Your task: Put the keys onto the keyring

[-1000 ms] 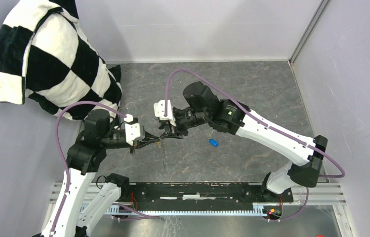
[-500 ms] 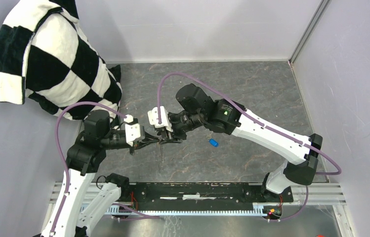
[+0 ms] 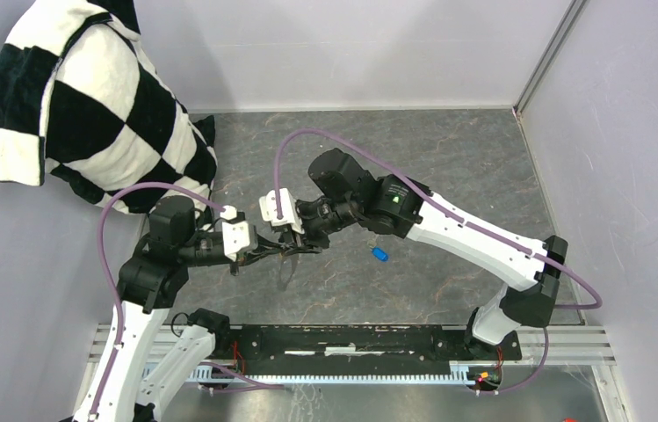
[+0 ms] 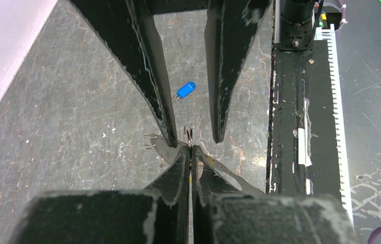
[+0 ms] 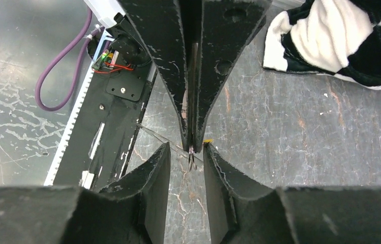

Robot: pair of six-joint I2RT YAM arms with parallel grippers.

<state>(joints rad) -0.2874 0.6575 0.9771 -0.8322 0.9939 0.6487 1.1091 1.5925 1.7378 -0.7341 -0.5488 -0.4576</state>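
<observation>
Near the table's (image 3: 466, 149) middle, our two grippers meet tip to tip. Our left gripper (image 4: 190, 151) is clenched on the keyring (image 3: 286, 268) — its thin wire runs out on either side of the closed tips and hangs below them in the top view. Our right gripper (image 5: 184, 148) is spread, its fingers straddling the left tips and grasping nothing. The blue key (image 3: 379, 254) lies on the table to the right, well apart. A yellow speck (image 5: 207, 141) shows by the right fingers — too small to identify.

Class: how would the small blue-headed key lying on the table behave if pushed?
The small blue-headed key lies flat, so it would probably slide, not roll. Being tiny, it is likely light, easily flicked aside.
</observation>
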